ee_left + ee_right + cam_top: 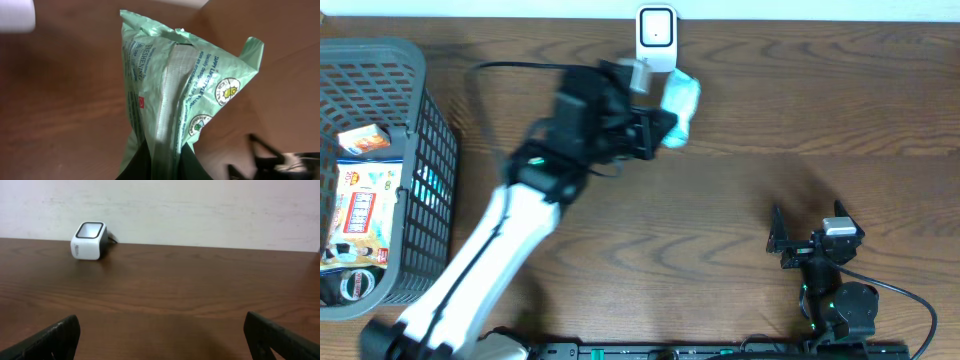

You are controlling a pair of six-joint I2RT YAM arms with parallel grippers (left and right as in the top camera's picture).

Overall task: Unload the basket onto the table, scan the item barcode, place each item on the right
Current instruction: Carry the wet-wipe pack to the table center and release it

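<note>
There are two robot arms, one white scanner, one green packet and one grey basket. The basket sits at the left edge of the brown table. In it I can count three things: a small orange and white box, a bright snack pack and a dark round pack. The left gripper is squeezed tight on one end of the green packet. It holds the packet just beside the scanner, at the far side of the table. The packet has small print and round pictures on it. The right gripper is spread as wide as it goes and holds nothing. It sits near the front of the table, well apart from the packet.
</note>
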